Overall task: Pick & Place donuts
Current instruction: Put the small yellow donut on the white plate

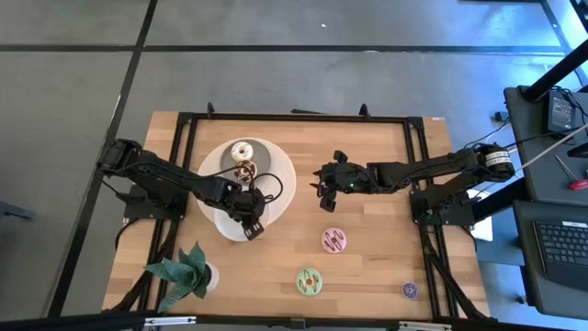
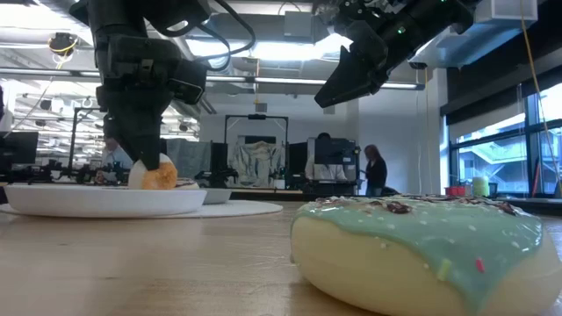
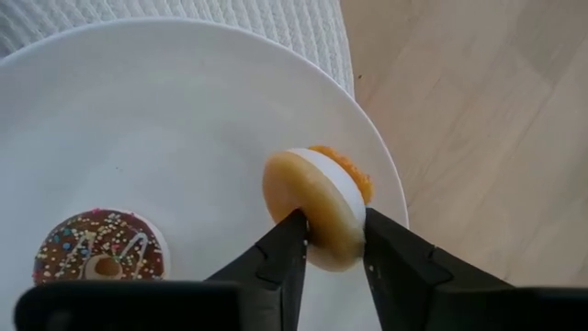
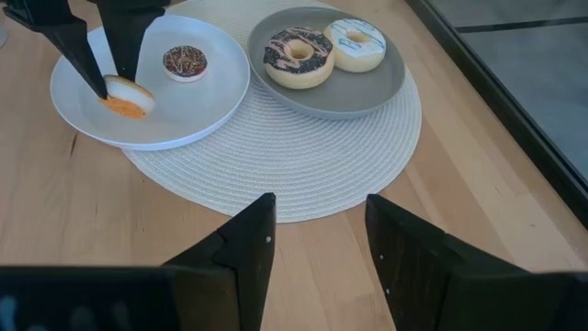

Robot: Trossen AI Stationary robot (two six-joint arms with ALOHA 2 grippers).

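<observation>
Wooden counter (image 1: 367,248) carries a round woven mat (image 4: 303,156) with two plates. Left gripper (image 3: 333,246) has its fingers clamped on the orange donut (image 3: 322,207), held on edge at the white plate (image 3: 138,129) rim, apparently for set-down. Right gripper (image 4: 317,241) hovers mid-counter, fingers apart. Pink donut (image 1: 333,241), green donut (image 1: 309,280) and purple donut (image 1: 410,291) wait near the front edge.

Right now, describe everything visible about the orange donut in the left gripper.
The orange donut is a small toy ring with a tan body, a white band and orange icing, smooth and plastic-looking. It stands tilted on edge, pinched between the fingers of the left gripper, at the rim of the white plate, near a small chocolate sprinkled donut.
</observation>
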